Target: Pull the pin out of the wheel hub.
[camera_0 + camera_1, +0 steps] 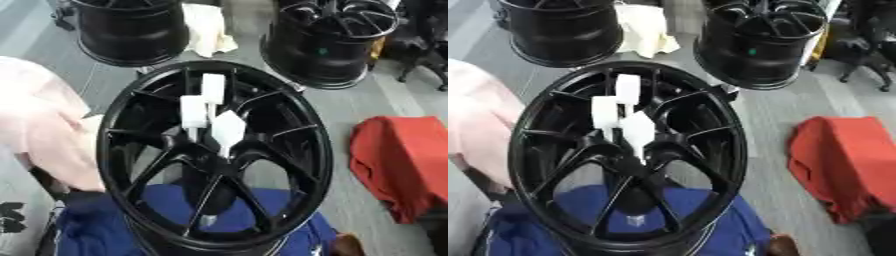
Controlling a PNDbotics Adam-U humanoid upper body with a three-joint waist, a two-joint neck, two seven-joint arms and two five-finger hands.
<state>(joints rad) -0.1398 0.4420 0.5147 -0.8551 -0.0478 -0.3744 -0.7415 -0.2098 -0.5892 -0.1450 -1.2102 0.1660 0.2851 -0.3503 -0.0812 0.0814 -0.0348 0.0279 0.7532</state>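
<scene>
At centre of view, a black wheel hub [214,155] stands tilted on blue cloth [262,210]. Three white pins [227,131] stand up from its central boss (chunky white heads, thin stems), close together. A red cloth [402,162] lies to the right; pink fabric [44,125] at the left edge. Two more black wheels [328,40] sit behind. Neither robot hand appears, so their state cannot be told.

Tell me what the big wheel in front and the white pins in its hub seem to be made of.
Black wheel: probably painted cast metal, with a glossy sheen on rim and spokes. White pins: likely plastic, matte and blocky on thin stems, though the look leaves this open.
</scene>
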